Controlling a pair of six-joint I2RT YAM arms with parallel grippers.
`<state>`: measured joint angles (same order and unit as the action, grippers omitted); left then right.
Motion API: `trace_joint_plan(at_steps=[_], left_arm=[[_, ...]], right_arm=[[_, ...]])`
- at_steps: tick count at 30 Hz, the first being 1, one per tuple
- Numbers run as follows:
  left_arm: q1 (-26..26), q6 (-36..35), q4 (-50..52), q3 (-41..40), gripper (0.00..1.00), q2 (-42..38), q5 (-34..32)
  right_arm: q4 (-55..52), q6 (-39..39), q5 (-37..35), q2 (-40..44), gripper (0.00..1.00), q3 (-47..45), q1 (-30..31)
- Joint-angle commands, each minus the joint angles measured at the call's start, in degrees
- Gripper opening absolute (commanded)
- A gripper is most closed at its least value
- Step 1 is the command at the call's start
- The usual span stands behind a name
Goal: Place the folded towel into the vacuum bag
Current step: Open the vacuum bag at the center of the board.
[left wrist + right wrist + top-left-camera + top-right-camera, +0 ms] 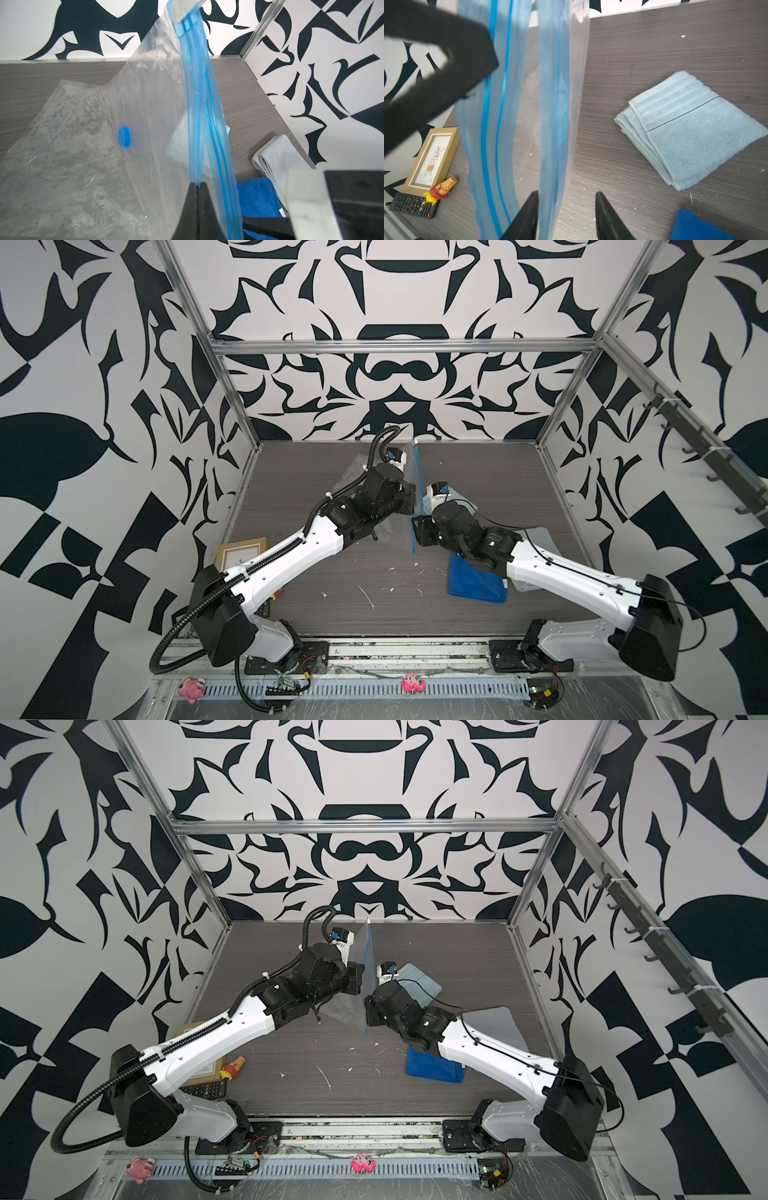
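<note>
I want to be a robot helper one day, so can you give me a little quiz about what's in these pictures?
1. True or false: the left gripper is pinching the blue zip strip of the vacuum bag.
2. What colour is the bag's valve cap? A) red B) blue C) green
3. How many folded towels lie on the table?

Key: 1 true. 2 B. 3 three: the light blue towel, the dark blue towel and the grey towel.
</note>
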<state>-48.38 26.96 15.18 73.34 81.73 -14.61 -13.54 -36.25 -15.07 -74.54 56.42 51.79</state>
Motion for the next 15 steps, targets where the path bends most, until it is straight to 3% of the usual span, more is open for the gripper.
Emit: trace_joint_plan(at_steps=[1, 6, 15], left_arm=[[0.2, 2.2, -2.8, -1.3, 0.0, -1.8, -3.3], [0.2, 2.9, -3.7, -2.4, 0.0, -3.3, -7.2], [0.2, 2.4, -3.8, -4.0, 0.0, -5.8, -9.0]], right_arm=[[-1.1, 0.3, -3.7, -0.6, 0.49, 3.5, 2.2], [-2.2, -0.5, -7.2, -0.9, 0.47, 3.0, 3.7], [-1.9, 1.0, -10.4, 1.5, 0.04, 1.8, 3.7]])
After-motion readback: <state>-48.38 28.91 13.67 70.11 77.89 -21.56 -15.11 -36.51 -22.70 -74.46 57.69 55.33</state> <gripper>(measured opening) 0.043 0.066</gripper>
